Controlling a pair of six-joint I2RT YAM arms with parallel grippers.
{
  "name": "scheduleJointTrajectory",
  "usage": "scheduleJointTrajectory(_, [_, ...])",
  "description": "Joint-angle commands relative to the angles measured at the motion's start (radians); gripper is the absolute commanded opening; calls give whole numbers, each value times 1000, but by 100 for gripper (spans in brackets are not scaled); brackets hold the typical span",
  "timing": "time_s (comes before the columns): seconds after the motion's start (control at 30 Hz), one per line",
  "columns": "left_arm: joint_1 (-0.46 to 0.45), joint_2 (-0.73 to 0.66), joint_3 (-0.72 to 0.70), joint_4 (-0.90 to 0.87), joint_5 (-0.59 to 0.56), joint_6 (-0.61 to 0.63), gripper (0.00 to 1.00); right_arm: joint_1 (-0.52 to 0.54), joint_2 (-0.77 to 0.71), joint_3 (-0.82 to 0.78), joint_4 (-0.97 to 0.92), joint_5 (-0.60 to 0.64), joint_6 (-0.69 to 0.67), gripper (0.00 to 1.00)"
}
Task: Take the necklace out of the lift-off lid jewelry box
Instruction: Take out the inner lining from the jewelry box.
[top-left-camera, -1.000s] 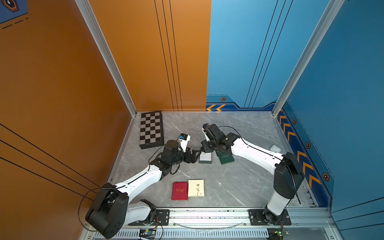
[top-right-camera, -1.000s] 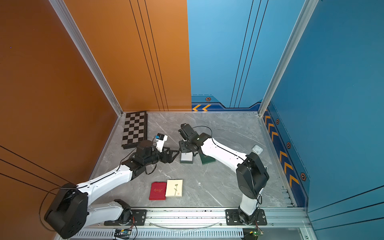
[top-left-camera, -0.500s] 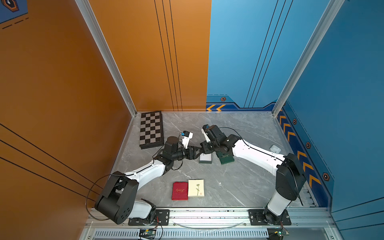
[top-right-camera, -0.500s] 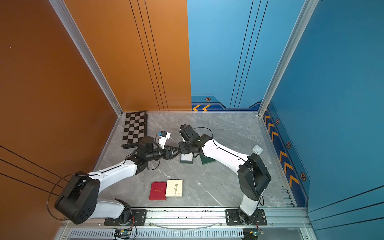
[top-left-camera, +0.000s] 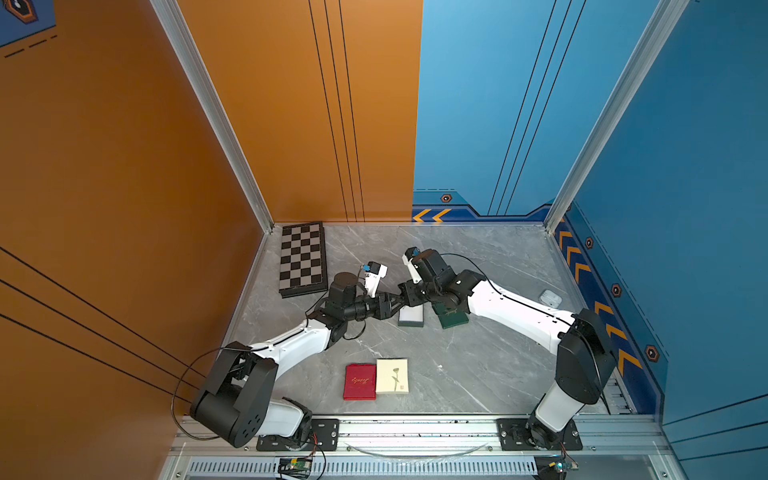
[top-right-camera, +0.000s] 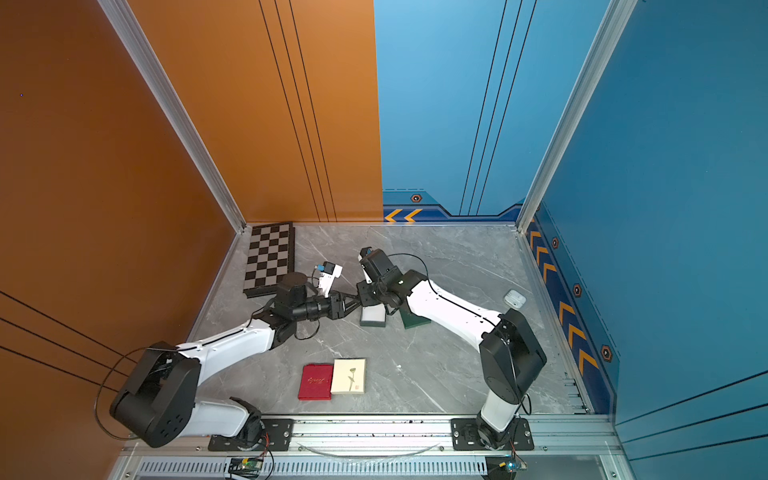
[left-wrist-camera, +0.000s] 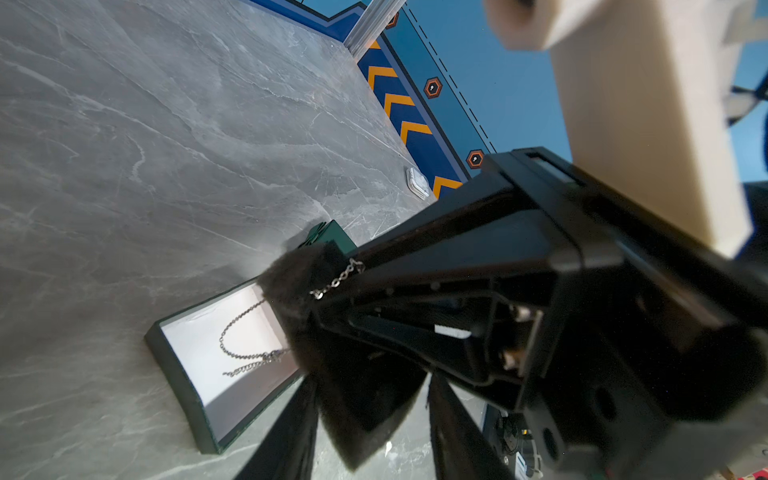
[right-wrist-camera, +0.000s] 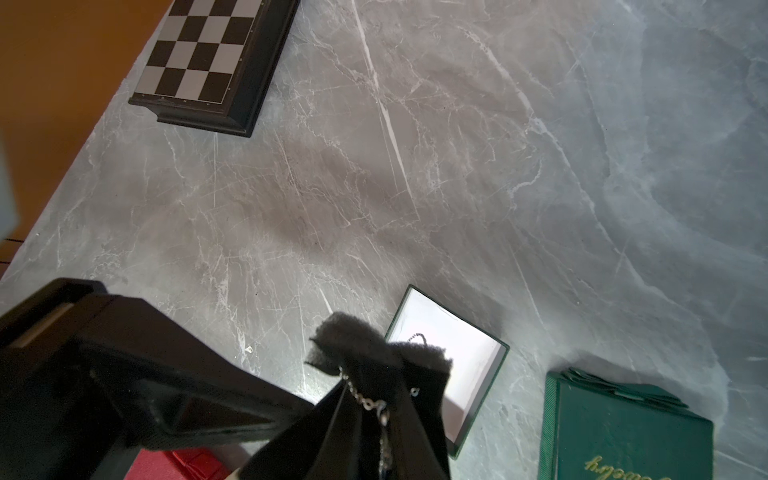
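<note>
silver chain necklace (left-wrist-camera: 268, 356) half out of green box (left-wrist-camera: 176, 382), pinched between right jaws' black padded tips. left jaws: can't tell. next, i'd say: lift chain clear.

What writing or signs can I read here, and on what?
"…welry" in gold script, start cut off: dark green box lid.
Gold script, too blurred to read: red flat box.
Small mark, too small to read: cream flat box.
Orange chevron arrows, no words: blue wall strip.

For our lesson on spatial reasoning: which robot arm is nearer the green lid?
Right. The right arm hangs over the green lid; the left arm lies on the open box's other side.
</note>
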Motion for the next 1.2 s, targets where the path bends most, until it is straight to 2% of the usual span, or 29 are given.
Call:
scheduleJointTrajectory(0.0, [7,12,23,19,31,12,35,-1,-37,-21,36,-33,24,13])
scheduleJointTrajectory(0.1, [7,11,23,22,29,13,26,2,-35,-25,39,-41,27,13])
scheduleJointTrajectory(0.2, [8,9,20,21,18,14,7,1,-39,-34,40,-46,31,14])
scheduleJointTrajectory(0.23, [9,8,17,22,12,12,3,-2,-42,-39,40,-48,33,14])
scheduleJointTrajectory(0.37, [13,14,15,21,14,8,0,-11,-54,-54,42,-62,39,16])
scheduleJointTrajectory(0.57, [14,12,14,21,13,10,0,-27,-71,-72,46,-99,49,20])
scheduleJointTrajectory(1.17, [34,10,4,8,-8,20,0,-54,-89,-101,48,-155,60,17])
